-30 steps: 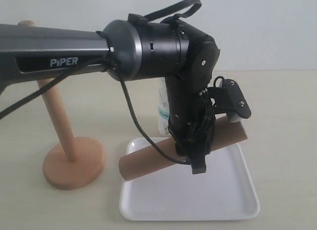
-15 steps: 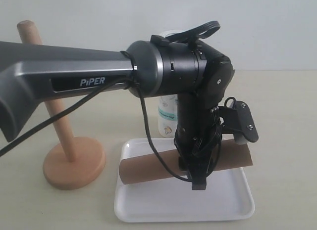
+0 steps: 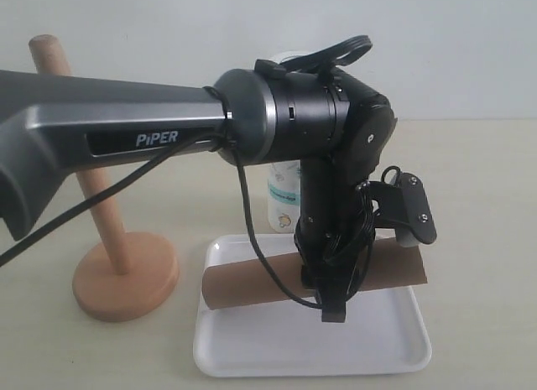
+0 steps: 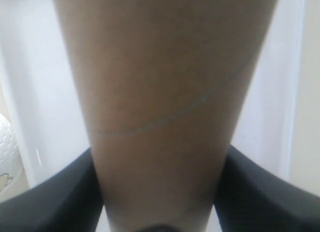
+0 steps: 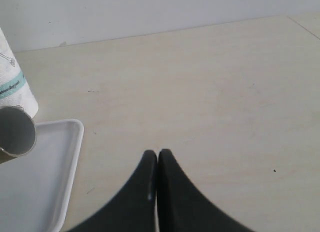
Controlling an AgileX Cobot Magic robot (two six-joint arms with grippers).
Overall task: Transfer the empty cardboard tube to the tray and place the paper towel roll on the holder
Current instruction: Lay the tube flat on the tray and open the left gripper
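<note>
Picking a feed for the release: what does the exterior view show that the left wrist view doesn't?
Only the exterior view: the holder left of the tray, the tube at its whole length across the tray, and the left arm. Only the left wrist view: the left gripper closed on the tube, a finger on each side, and the tube's spiral seam close up. Both: tube, tray and roll, though the wrist view catches only the roll's edge.
</note>
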